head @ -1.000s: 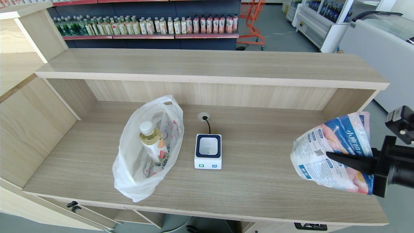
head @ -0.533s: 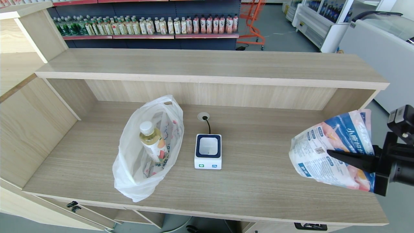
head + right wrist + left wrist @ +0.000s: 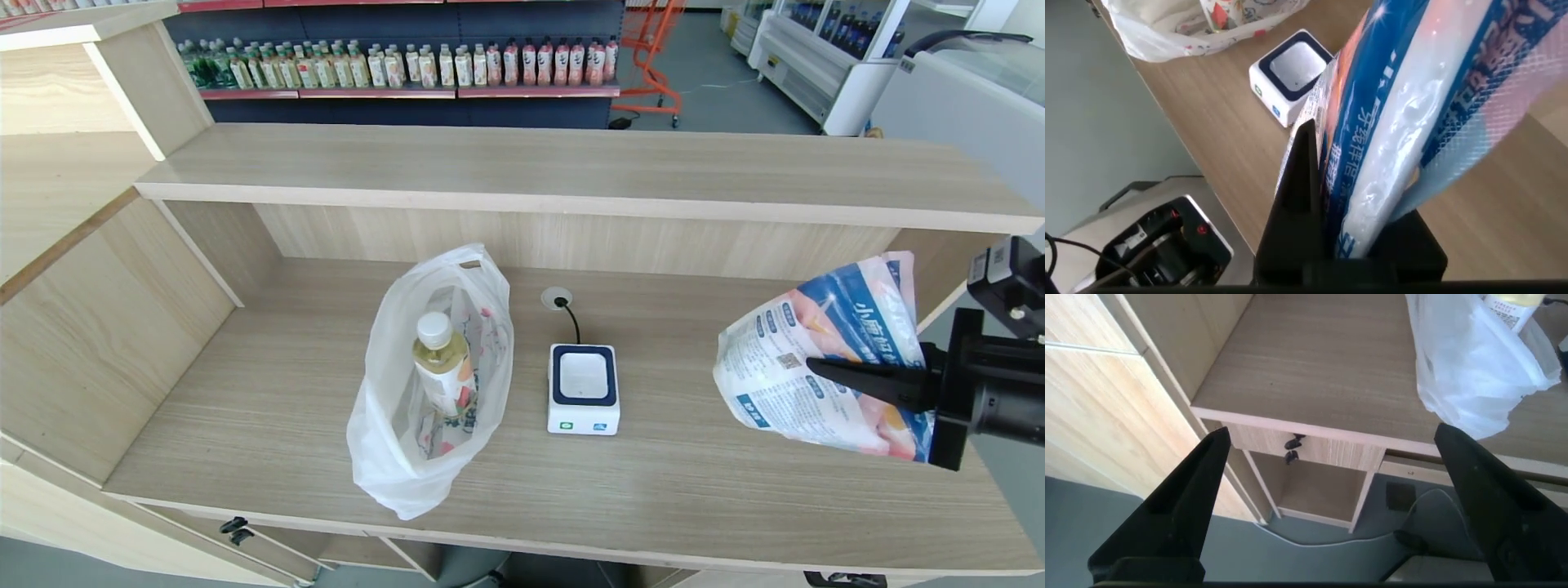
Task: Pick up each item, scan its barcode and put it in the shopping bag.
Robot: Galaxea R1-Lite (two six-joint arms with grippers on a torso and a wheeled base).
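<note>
Nearest you, the left gripper hangs off the counter's near-left corner, higher than the near edge, jaws spread wide with nothing between them. It looks out of this play.

Now the right end of the counter: the right gripper is clamped on the packet, holding it up off the surface. One black finger lies across the printed face, and the other is hidden behind the packet. The packet's long axis tilts, low end toward the middle of the counter and top corner up toward the far-right corner. Its printed face looks up and toward you, not down.

Here's the relation that matters: the scanner sits mid-counter, well apart from the packet and to its left, with its window facing straight up. So I'd say the right arm has to carry the packet leftward and roll that face down over the window (I can't pick out the barcode itself from here).

Just beyond the scanner's left side, the shopping bag lies open from the near edge toward the back, with a bottle already inside. The left arm is the nearer one to the bag. Farthest back, the scanner's cable runs into a hole by the back wall.
</note>
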